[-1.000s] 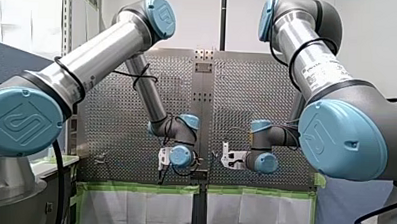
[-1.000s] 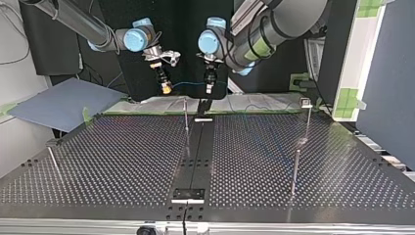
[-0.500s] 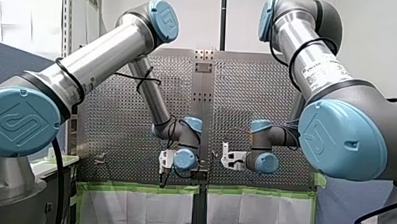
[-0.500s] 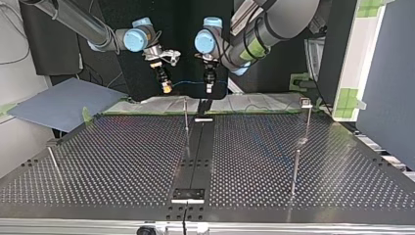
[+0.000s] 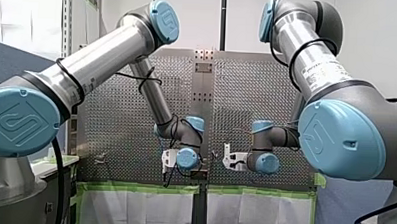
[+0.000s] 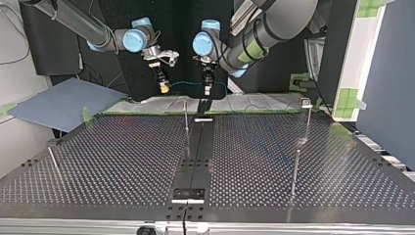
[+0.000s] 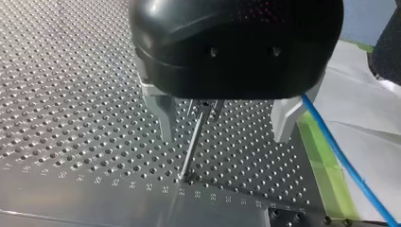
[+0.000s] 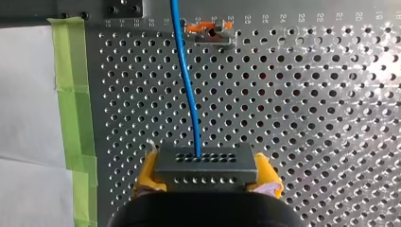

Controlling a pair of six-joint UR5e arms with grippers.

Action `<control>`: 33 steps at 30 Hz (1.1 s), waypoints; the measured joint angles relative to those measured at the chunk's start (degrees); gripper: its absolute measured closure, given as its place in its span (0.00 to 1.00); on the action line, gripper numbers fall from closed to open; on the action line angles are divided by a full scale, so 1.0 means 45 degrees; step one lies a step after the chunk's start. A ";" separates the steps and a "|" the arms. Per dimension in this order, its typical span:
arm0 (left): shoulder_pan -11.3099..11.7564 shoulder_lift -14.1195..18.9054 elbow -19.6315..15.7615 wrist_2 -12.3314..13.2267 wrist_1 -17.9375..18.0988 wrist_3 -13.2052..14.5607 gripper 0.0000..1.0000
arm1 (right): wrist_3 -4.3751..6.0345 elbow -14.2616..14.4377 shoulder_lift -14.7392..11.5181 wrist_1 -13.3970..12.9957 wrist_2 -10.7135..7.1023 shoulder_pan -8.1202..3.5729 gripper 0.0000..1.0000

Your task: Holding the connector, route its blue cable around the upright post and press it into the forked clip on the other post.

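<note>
In the right wrist view my right gripper (image 8: 206, 171) has its yellow pads shut on a grey connector block (image 8: 206, 163). Its blue cable (image 8: 187, 85) runs ahead over the perforated plate toward an orange and grey fitting (image 8: 213, 34). In the left wrist view my left gripper (image 7: 223, 138) stands open, its pale fingers (image 7: 163, 116) either side of a thin upright post (image 7: 191, 144) below. The blue cable (image 7: 347, 163) passes just outside one finger. In the top view my right gripper (image 6: 165, 88) and my left gripper (image 6: 207, 88) hang side by side above the table's far edge, with the cable (image 6: 186, 83) strung between them.
More thin posts stand on the perforated table (image 6: 122, 161): one at the middle back (image 6: 186, 115), two at the top view's right (image 6: 308, 117) (image 6: 295, 171), and a leaning one at its left (image 6: 53, 159). Green tape (image 8: 71, 85) edges the plate.
Both grippers have drifted a little toward the top view's left. In the front view my left wrist has sunk slightly lower. The grip on the connector is unchanged.
</note>
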 joint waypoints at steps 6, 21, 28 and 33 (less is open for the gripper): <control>0.0000 -0.0172 0.0214 -0.0040 -0.0086 -0.0070 0.00 | -0.0005 -0.0011 0.0198 -0.0185 0.0013 -0.0068 1.00; -0.0022 -0.0346 0.0694 -0.0179 -0.0503 -0.0214 0.00 | -0.0030 -0.0047 0.0590 -0.0461 -0.0001 -0.0118 1.00; -0.0067 -0.0346 0.0693 -0.0717 -0.0279 -0.0040 0.00 | -0.0018 -0.0046 0.0599 -0.0458 -0.0002 -0.0118 1.00; -0.0114 -0.0344 0.0691 -0.1197 -0.0149 0.0282 0.18 | -0.0003 -0.0051 0.0601 -0.0455 -0.0003 -0.0119 1.00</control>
